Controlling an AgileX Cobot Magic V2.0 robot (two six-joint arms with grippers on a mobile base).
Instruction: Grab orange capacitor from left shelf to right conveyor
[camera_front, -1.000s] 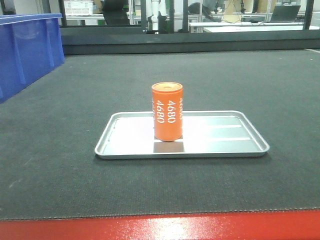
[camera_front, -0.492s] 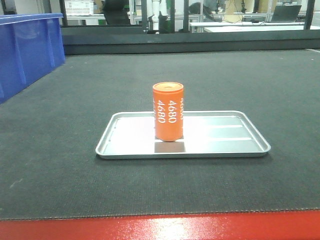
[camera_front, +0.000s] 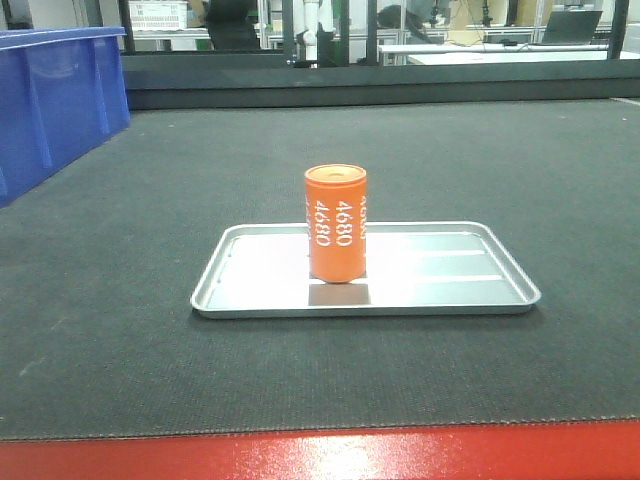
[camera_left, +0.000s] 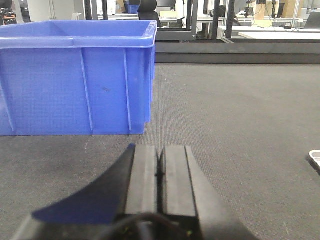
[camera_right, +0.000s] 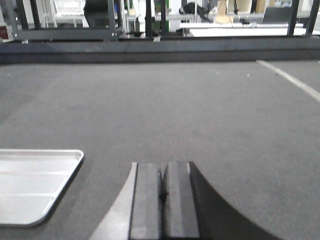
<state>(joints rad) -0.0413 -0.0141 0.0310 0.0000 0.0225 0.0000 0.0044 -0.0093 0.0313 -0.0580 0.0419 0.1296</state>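
Note:
The orange capacitor (camera_front: 336, 222), printed with white "4680", stands upright on a shallow silver tray (camera_front: 470, 290) that lies on the dark conveyor belt (camera_front: 150, 200) with its red front edge (camera_front: 320, 455). The left shelf is out of view. My left gripper (camera_left: 160, 150) is shut and empty, low over the belt, in front of a blue bin (camera_left: 75, 80). My right gripper (camera_right: 162, 167) is also shut with nothing in it, hovering over the belt (camera_right: 210, 110) to the right of the tray (camera_right: 35, 185). Neither gripper shows in the front view.
A blue plastic bin (camera_front: 55, 95) stands at the belt's far left. A dark rail (camera_front: 380, 75) runs along the belt's far edge, with desks and frames behind it. A white stripe (camera_right: 290, 77) marks the belt at the far right.
The view has shifted very slightly, with the capacitor and tray appearing a few pixels further right than in the earliest view. My right gripper has come down a little; nothing else has moved.

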